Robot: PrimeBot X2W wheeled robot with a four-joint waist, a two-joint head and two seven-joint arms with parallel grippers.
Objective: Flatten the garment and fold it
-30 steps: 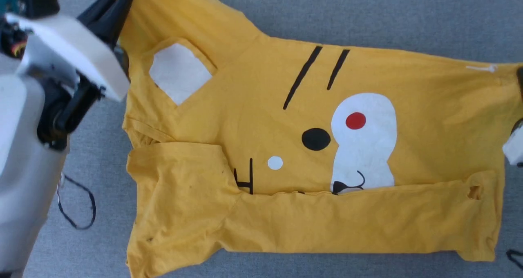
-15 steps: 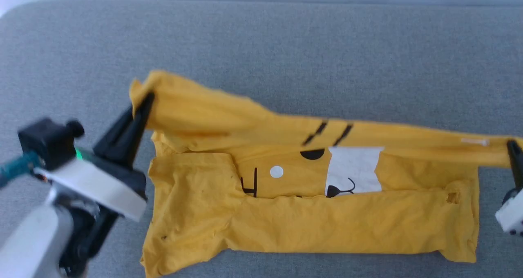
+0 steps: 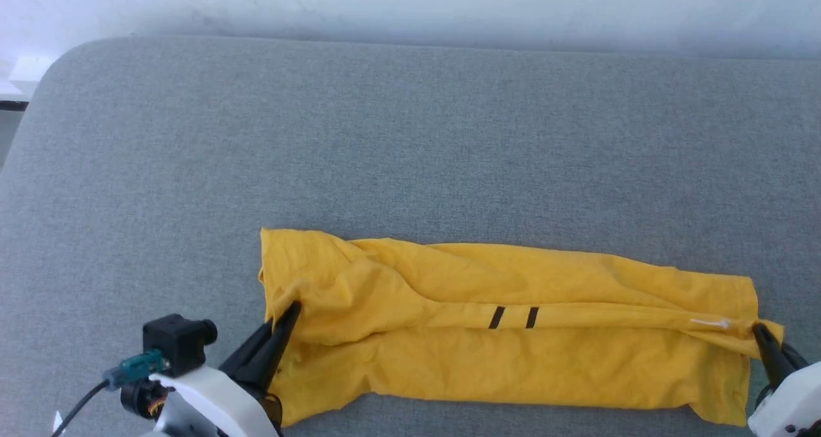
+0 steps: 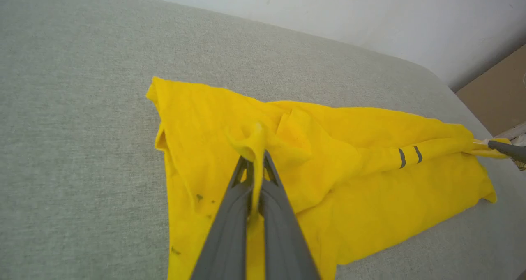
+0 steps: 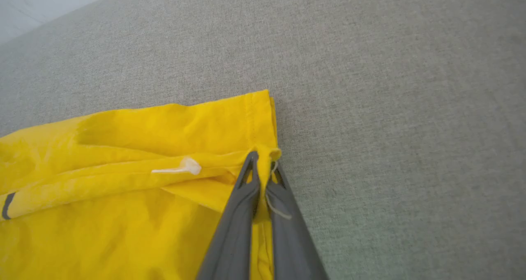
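Item: yellow T-shirt [image 3: 449,360], lying as a long folded band near the front edge of the grey table [image 3: 410,135]. My left end effector [image 3: 290,310] is clamped on a pinch of cloth at its left end, my right end effector [image 3: 761,332] on the hem corner. Risks: thin pinches slipping free; uneven pull skewing the fold; bunched wrinkles at the left getting pressed in.

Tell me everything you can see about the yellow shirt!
The shirt is bright yellow, soft, wrinkly cloth, folded into a long band lying on the grey surface. Plain yellow faces up, except two short black stripes on the middle fold and a small white bit near the right end. Dark specks mark the left part. The left gripper pinches its left end, the right gripper its right end.
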